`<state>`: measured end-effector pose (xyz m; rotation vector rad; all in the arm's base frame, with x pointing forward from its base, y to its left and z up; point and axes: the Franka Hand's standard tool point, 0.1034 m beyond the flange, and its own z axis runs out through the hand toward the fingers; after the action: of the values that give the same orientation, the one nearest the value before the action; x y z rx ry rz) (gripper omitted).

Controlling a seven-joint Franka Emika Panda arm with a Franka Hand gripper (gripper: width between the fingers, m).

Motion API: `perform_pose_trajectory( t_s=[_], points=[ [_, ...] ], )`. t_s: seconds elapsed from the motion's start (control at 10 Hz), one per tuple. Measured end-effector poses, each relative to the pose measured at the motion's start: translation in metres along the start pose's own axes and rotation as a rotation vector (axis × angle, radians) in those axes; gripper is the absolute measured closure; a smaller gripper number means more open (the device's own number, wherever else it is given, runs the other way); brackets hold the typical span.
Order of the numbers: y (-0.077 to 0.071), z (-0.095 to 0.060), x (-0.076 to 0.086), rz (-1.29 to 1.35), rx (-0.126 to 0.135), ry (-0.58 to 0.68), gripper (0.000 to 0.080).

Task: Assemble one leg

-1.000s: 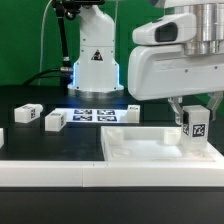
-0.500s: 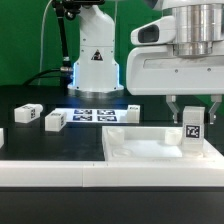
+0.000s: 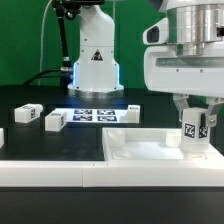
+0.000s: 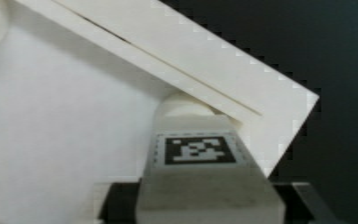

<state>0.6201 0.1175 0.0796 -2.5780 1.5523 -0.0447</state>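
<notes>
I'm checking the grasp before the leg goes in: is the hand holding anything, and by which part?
Yes. The hand holds the leg upright, pinched on two opposite sides at its upper part, with the tagged face uncovered.

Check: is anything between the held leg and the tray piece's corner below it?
Nothing visible. The hand holds the leg upright right at the white tray piece's corner, inside its rim; no other part lies there.
</notes>
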Motion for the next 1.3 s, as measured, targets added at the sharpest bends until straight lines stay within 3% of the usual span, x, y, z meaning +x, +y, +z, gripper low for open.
perform_pose_trajectory(
  t_s=[0.2,0.3,0.5,0.6,0.8,1.3],
  points=[
    [-0.0007,0.0003,-0.0025,0.019,0.001,-0.001,0.0507],
    [-0.0006,0.0001,-0.0014,-0.038,0.002,0.0,0.0257],
    [-0.0007,-0.0006,0.0006,-0.153,0.003,0.002,0.0257],
    [-0.0009,-0.0004,-0.0005,-0.242,0.003,0.002,0.017],
    [-0.0008,-0.0005,-0.0008,-0.431,-0.001,0.002,0.0153],
    [0.0016,0.0011,0.0002,-0.947,-0.046,0.0,0.0151]
  ],
)
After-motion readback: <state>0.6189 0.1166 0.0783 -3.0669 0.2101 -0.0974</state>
